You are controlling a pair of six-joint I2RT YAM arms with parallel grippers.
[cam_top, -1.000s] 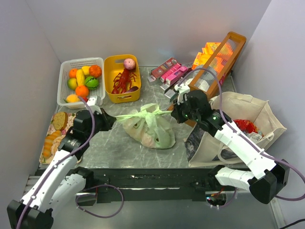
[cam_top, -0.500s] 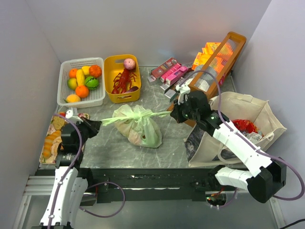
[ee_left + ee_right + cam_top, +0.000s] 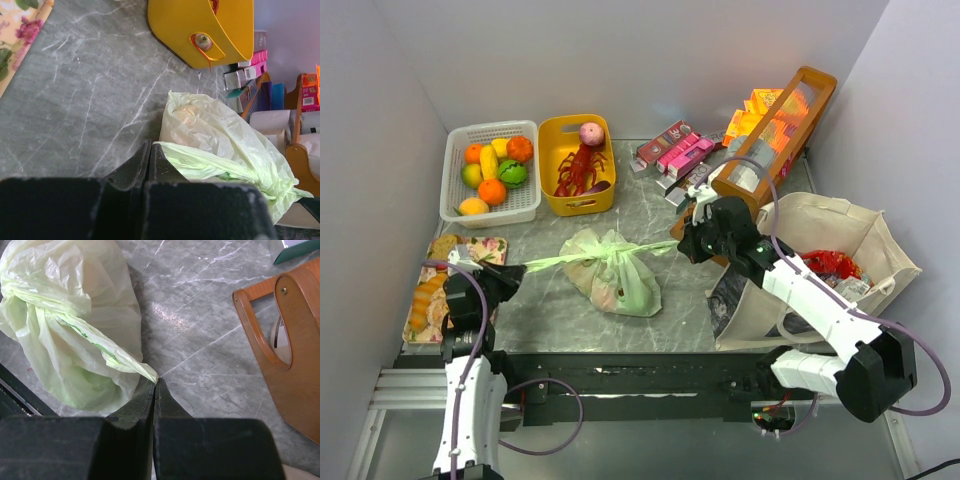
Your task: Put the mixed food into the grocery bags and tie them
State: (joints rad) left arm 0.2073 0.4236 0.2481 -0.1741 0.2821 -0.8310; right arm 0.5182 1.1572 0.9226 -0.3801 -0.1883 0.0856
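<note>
Left gripper (image 3: 150, 150) clamped tight on one stretched handle of the thin, crinkly pale green plastic bag (image 3: 618, 285); right gripper (image 3: 155, 384) pinches the other

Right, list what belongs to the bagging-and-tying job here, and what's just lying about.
Job: green plastic bag, its ends pinched by the left hand and right hand.
Lying about: red lobster, yellow basket, wooden crate, pink boxes, canvas tote, toy bread.
</note>
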